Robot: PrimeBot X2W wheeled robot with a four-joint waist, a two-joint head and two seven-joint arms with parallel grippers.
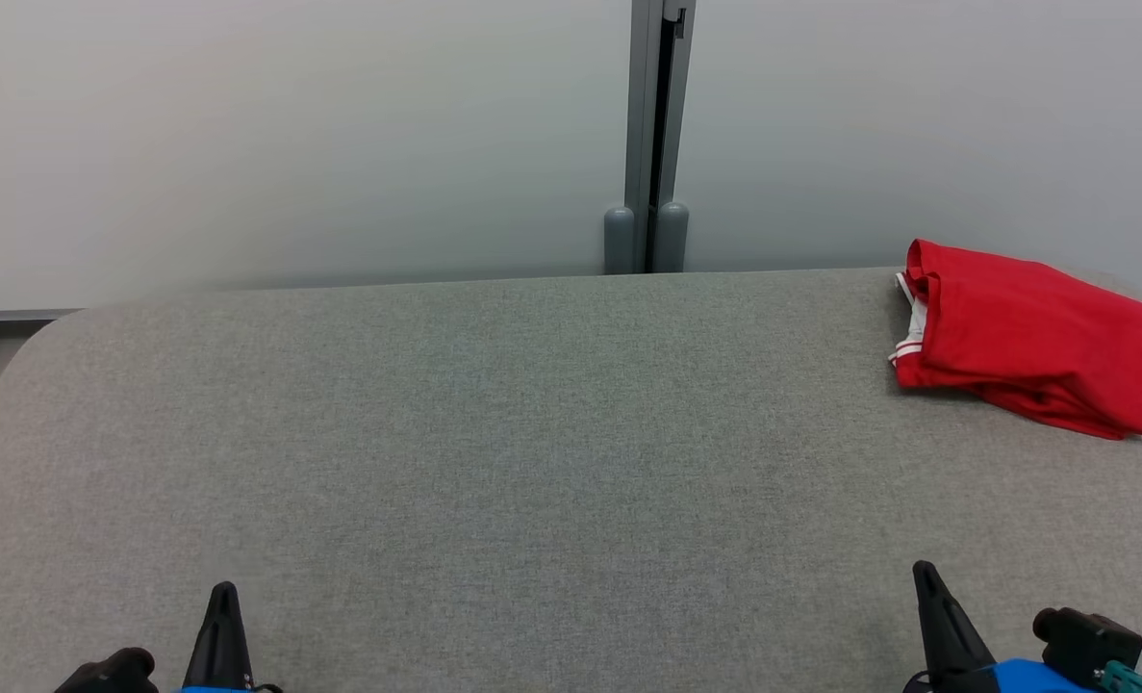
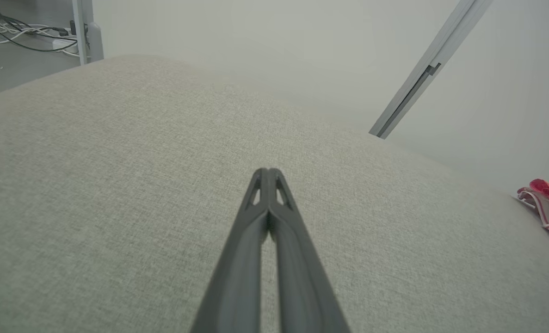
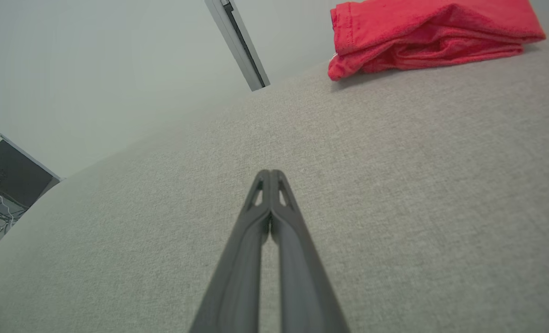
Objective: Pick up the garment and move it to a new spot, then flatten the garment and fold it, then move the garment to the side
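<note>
The left gripper [image 1: 223, 589] and right gripper [image 1: 921, 570] stand over the near side of the table [image 1: 532, 433], well apart from each other. On each, the fingers are pressed together tip to tip and pinch nothing. The red garment [image 1: 1027, 337] lies as a layered bundle at the far right corner of the table, well apart from both grippers and close to the far and right edges.

Hazards, as judged from this layout:
- Contact with the fingers unspread would push the bundle, not grip it; so close to the edge, it could slide off.
- A pinch on the top layer alone would lift one ply and leave the rest dragging or bunched.
</note>
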